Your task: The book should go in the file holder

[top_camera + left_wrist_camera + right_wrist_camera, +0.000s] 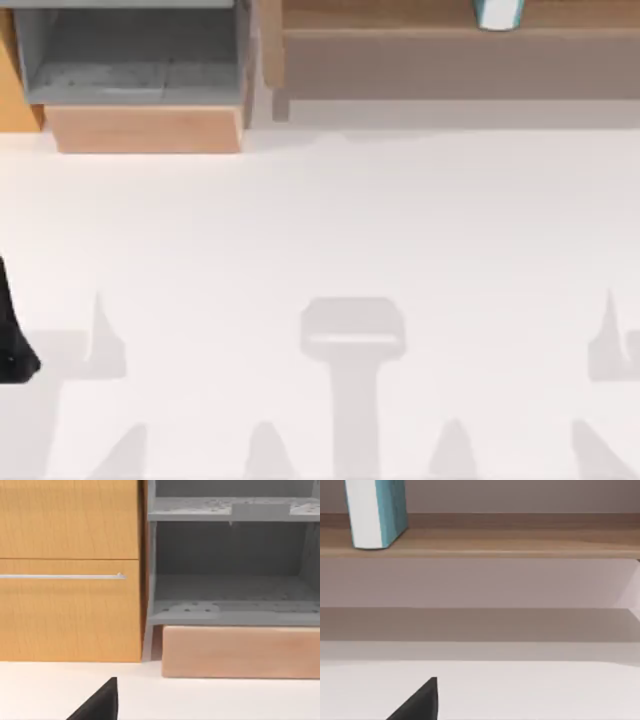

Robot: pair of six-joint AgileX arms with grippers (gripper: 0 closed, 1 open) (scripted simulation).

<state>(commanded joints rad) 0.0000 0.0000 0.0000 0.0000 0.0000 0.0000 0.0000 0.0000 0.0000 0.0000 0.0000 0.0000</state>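
Top view: the book (498, 13) stands upright on the brown shelf (400, 20) at upper right, well apart from the file holder (140, 70) at upper left. The left arm (12, 340) sits at the left edge.

Left wrist view: the file holder (235, 580) faces the camera; I cannot tell how the left gripper (100, 705) is set.

Right wrist view: the book (376, 512) has its long axis vertical, white pages forward; the right gripper (420, 705) likewise cannot be read.

Bench (320, 230): smooth, matt white. File holder (140, 60): matt grey, speckled inner surfaces; pale wood front panel, light grain. Shelf (520, 542): brown wood, satin grain. Book (377, 512): teal cover, faintly mottled; white paper edge. Cabinet (70, 570): orange-toned wood grain, thin metallic handle.
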